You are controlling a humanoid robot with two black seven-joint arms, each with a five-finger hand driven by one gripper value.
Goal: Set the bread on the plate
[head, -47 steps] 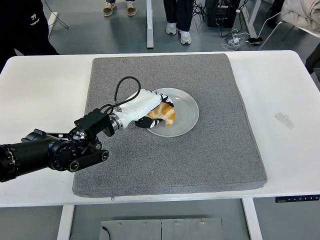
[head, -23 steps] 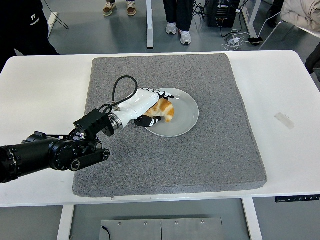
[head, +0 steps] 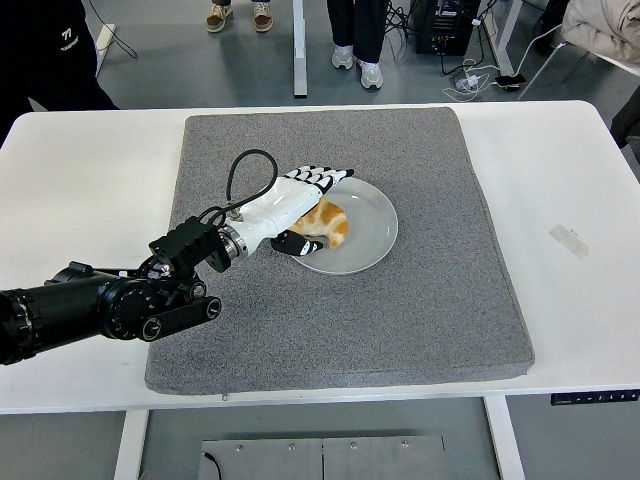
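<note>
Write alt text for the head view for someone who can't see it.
A golden-brown bread piece lies on a round grey plate, with the robot's white left hand opened beside it. The plate sits on a grey mat covering a white table.

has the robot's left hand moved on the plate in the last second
Yes. The white-shelled left hand has opened and lifted toward the far rim of the round grey plate, leaving the golden bread lying on it.

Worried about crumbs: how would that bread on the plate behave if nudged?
The bread looks like a light, flaky croissant, so it would probably slide on the smooth grey plate rather than roll. Its curved shape may rock. The left hand is open beside it.
</note>
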